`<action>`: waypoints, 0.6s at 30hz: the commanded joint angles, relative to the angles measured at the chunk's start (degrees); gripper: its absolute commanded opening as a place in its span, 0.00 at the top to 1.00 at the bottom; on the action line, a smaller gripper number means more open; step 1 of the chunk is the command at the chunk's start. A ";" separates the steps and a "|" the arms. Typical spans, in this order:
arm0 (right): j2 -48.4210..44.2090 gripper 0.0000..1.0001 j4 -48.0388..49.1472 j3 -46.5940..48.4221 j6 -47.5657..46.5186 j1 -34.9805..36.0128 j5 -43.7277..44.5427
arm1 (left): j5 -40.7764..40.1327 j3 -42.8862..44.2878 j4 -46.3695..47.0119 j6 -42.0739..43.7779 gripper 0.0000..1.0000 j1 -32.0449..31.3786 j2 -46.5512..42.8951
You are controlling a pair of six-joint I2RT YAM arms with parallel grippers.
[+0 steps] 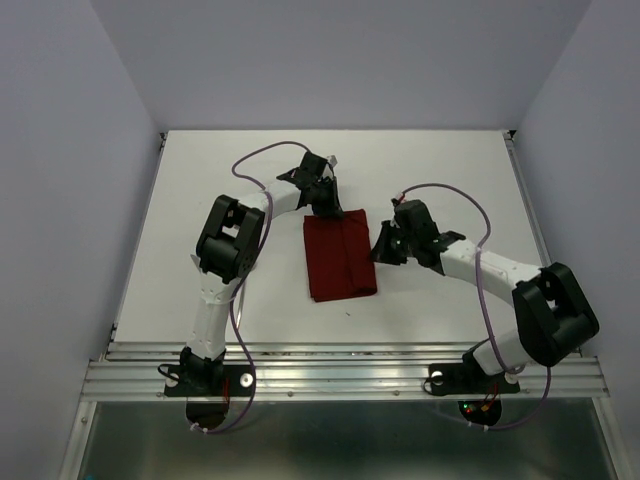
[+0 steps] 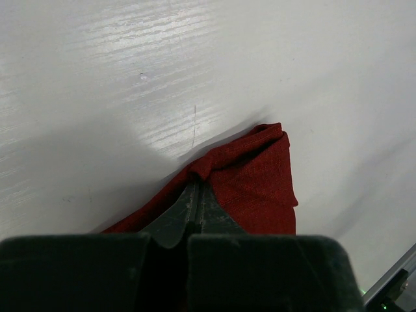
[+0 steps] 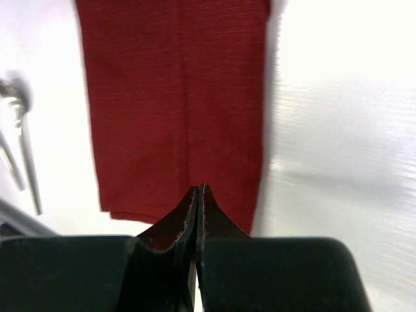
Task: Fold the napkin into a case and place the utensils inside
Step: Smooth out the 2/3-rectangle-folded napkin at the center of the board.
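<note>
- At the centre of the table [image 1: 450, 180]: napkin [image 1: 340, 258] lies folded into a long rectangle, running far to near
- Left gripper [image 2: 197, 185] is fully closed, pinching the napkin's far edge; cloth puckers at the tips
- Right gripper [image 3: 199, 190] is fully closed at the napkin's right edge; cannot tell if it holds cloth
- Utensils [image 3: 27, 162] lie on the table beside the napkin, not touching it

The white table [image 1: 200, 200] carries the folded dark red napkin [image 1: 338, 258], with silver utensils [image 3: 19, 153] lying near it.
</note>
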 commanded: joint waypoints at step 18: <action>-5.57 0.99 19.27 -13.39 3.98 0.72 -11.54 | -1.83 0.23 -2.50 1.80 1.00 -0.23 2.08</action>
